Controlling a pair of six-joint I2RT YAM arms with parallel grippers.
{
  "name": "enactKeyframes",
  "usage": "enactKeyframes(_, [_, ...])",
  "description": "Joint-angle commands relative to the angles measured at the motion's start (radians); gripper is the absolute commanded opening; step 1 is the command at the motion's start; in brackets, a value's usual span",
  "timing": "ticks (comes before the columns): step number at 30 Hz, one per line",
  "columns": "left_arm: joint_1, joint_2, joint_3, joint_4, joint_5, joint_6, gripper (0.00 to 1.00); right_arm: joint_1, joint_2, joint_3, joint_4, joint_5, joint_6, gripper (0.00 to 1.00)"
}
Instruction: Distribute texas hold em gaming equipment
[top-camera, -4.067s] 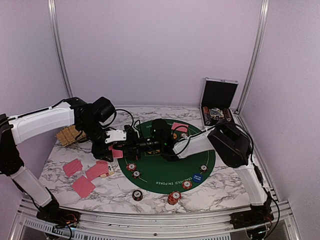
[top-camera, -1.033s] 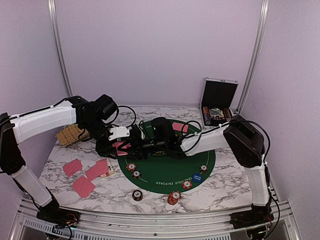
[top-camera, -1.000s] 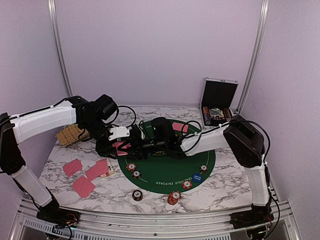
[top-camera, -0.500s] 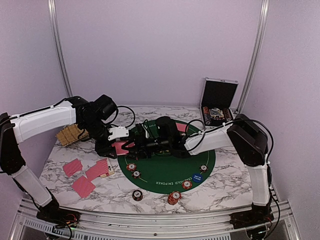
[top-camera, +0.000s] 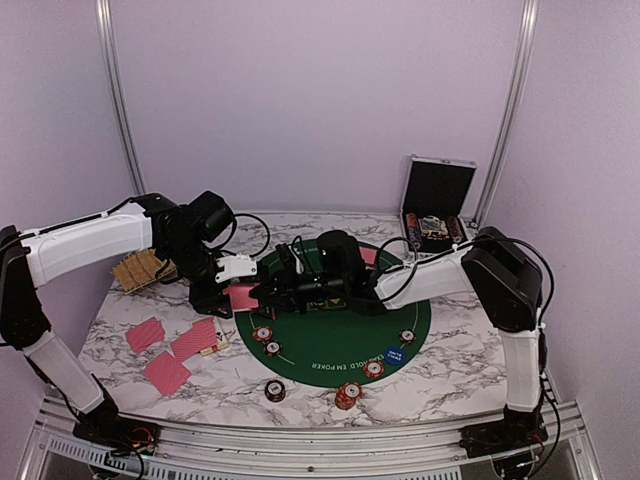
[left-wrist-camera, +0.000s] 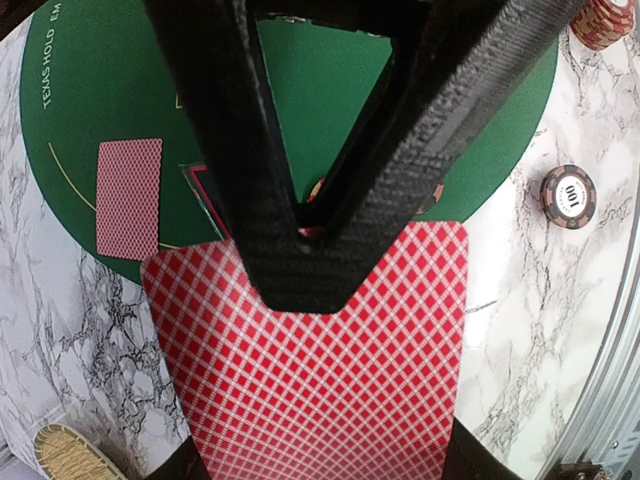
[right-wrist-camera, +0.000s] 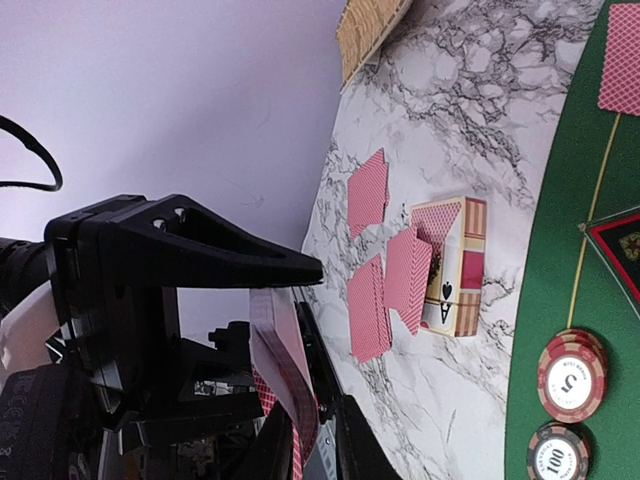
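Note:
My left gripper is shut on a stack of pink-red-backed playing cards above the marble left of the green felt mat. The stack fills the left wrist view. My right gripper reaches across the mat and its jaws close on the stack's free edge; one finger lies on the top card. Loose cards and a card box lie front left. Striped chips and a blue disc sit on the mat. A black triangular marker lies beside the chips.
A woven basket stands at the left edge. The open silver case stands at the back right. One card lies on the far side of the mat. Two chip stacks sit on the marble near the front edge.
My right arm has drawn back a little to the right, its fingers still at the card stack in my left gripper. The left gripper has shifted slightly and stayed at the same height.

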Motion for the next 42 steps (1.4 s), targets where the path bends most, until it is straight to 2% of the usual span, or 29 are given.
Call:
enactKeyframes(1, [0.002, -0.014, -0.003, -0.055, -0.002, 0.008, 0.6, -0.029, -0.035, -0.019, -0.008, 0.023, 0.011, 0.12])
enactKeyframes(7, [0.002, -0.01, -0.003, -0.055, -0.007, 0.005, 0.6, -0.032, -0.047, -0.056, 0.057, 0.001, 0.06, 0.0])
enactKeyframes(11, [0.002, -0.009, -0.006, -0.054, -0.012, 0.006, 0.6, -0.038, -0.062, -0.084, 0.107, -0.015, 0.103, 0.0])
enactKeyframes(15, [0.002, -0.006, -0.007, -0.055, -0.016, 0.006, 0.6, -0.044, -0.059, -0.119, 0.234, -0.052, 0.189, 0.0])
enactKeyframes(22, [0.003, -0.01, -0.021, -0.055, -0.025, 0.016, 0.6, -0.083, -0.113, -0.203, 0.27, -0.065, 0.198, 0.0])
enactKeyframes(34, [0.003, -0.015, -0.029, -0.056, -0.017, 0.02, 0.6, -0.262, -0.336, -0.514, 0.098, -0.131, 0.033, 0.0])
enactKeyframes(35, [0.003, -0.014, -0.026, -0.056, -0.015, 0.019, 0.6, -0.262, -0.334, -0.511, 0.096, -0.137, 0.028, 0.01])
enactKeyframes(37, [0.003, -0.008, -0.016, -0.056, -0.006, 0.013, 0.6, -0.24, -0.325, -0.482, 0.105, -0.14, 0.025, 0.24])
enactKeyframes(39, [0.002, -0.004, -0.002, -0.056, -0.002, 0.004, 0.6, -0.201, -0.308, -0.417, 0.096, -0.139, 0.011, 0.39])
enactKeyframes(42, [0.002, -0.001, 0.014, -0.056, 0.004, -0.004, 0.6, -0.143, -0.255, -0.327, 0.095, -0.141, 0.015, 0.46])
